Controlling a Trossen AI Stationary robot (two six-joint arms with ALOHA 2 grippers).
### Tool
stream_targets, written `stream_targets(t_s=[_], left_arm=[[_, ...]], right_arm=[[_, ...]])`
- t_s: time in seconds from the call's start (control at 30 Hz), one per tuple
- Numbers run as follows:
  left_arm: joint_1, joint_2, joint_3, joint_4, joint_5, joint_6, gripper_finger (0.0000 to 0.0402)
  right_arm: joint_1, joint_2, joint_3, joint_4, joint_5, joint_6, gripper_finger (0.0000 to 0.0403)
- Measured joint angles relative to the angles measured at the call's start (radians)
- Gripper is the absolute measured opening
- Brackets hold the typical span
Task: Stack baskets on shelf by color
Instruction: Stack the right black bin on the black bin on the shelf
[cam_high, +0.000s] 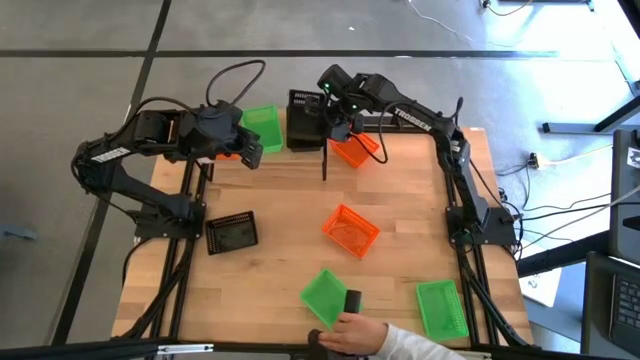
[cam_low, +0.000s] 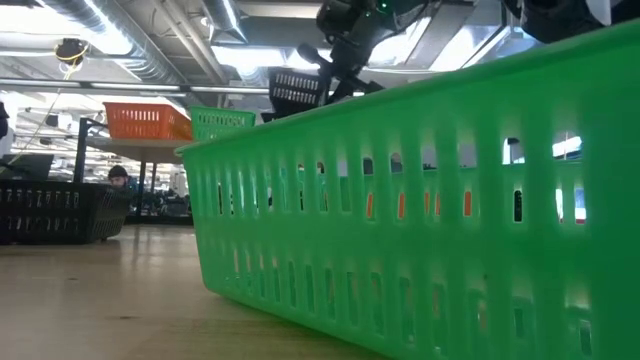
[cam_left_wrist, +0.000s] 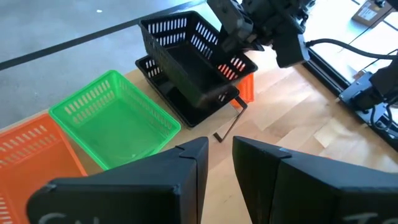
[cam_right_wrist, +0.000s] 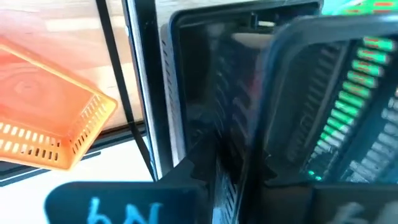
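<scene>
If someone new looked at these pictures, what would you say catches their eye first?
Probably the right end effector at the shelf on the table's far edge, holding a tilted black basket over another black basket there. Next, a person's hand on a black object beside a green basket at the near edge, and the orange basket mid-table.

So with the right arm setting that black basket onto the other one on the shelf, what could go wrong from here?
The upper black basket sits tilted over the lower black basket, so it may jam or slide off once the right gripper lets go. A person's hand holds a black object beside a green basket at the table's near edge, inside the workspace.
</scene>
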Motion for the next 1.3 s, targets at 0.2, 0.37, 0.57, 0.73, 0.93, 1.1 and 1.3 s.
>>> stream_targets(t_s=[0.2,0.37,0.57,0.73,0.93,1.1,1.3], left_arm=[[0.000,0.000,0.000,0.000,0.000,0.000,0.0066],[0.000,0.000,0.000,0.000,0.000,0.000,0.0066],[0.000,0.000,0.000,0.000,0.000,0.000,0.0066],[0.000,0.000,0.000,0.000,0.000,-0.001,0.0066],[0.000,0.000,0.000,0.000,0.000,0.000,0.0066],[0.000,0.000,0.000,0.000,0.000,0.000,0.0066],[0.000,0.000,0.000,0.000,0.000,0.000,0.0066]], right_arm=[[-0.002,0.002,0.000,0.015,-0.069,0.064,0.0033],[-0.009,0.002,0.000,0.034,-0.080,0.114,0.0059],[-0.020,0.002,0.000,0.049,-0.079,0.122,0.0094],[-0.020,0.002,0.000,0.047,-0.078,0.122,0.0099],[-0.022,0.002,0.000,0.046,-0.075,0.088,0.0100],[-0.028,0.002,0.000,0.046,-0.036,0.070,0.0100],[-0.028,0.002,0.000,0.046,-0.031,0.070,0.0100]])
